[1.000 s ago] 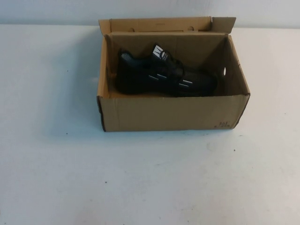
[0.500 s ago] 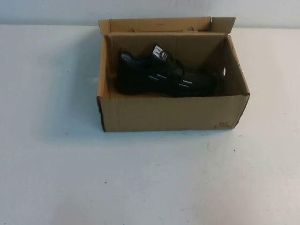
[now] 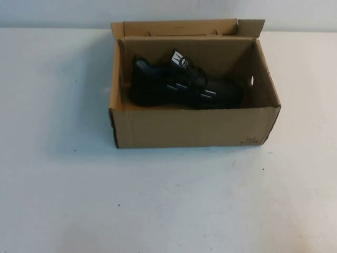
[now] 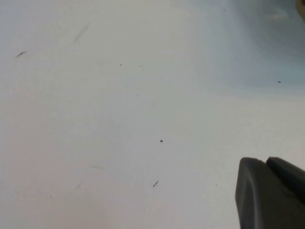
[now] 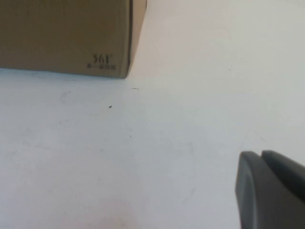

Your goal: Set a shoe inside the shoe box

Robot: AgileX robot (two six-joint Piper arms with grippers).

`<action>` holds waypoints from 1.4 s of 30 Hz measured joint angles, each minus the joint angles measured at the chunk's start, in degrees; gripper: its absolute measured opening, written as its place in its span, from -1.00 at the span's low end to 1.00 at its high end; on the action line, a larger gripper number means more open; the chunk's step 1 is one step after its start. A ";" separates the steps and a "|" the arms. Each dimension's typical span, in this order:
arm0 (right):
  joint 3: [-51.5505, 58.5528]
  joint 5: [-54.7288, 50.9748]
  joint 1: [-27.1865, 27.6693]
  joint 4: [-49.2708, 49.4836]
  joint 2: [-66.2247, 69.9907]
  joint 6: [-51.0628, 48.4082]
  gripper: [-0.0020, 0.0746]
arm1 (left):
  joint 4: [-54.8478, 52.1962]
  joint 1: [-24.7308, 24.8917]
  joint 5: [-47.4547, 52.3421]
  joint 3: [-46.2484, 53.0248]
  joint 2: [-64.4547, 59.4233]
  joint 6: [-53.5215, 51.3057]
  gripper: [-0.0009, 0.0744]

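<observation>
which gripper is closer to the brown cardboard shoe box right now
Right. The right gripper, shut, hangs over the table just off the brown cardboard shoe box. The left gripper, also shut, faces bare table, the box only at its view's edge.

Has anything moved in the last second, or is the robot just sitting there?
Nothing visibly changed. The shoe lies in the box just as before, and the box has not shifted on the table. Neither arm shows from above; the left gripper and right gripper are shut, each over bare table, holding nothing.
</observation>
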State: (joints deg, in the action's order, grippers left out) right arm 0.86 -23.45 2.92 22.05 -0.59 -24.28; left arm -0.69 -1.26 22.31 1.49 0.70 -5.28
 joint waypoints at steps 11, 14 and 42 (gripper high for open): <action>0.66 1.73 0.15 -2.77 -0.25 7.86 -0.99 | 0.02 0.00 0.00 0.00 0.00 0.00 -0.98; 0.66 0.85 0.15 -6.16 -0.25 14.66 -0.99 | 0.02 0.00 0.00 0.00 0.00 0.00 -0.98; 0.66 0.80 -0.67 -15.29 -0.25 26.42 -0.99 | 0.02 0.00 0.02 0.00 0.00 0.00 -0.98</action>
State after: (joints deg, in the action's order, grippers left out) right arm 1.52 -22.65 2.25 6.76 -0.84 2.15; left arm -0.66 -1.26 22.34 1.49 0.70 -5.28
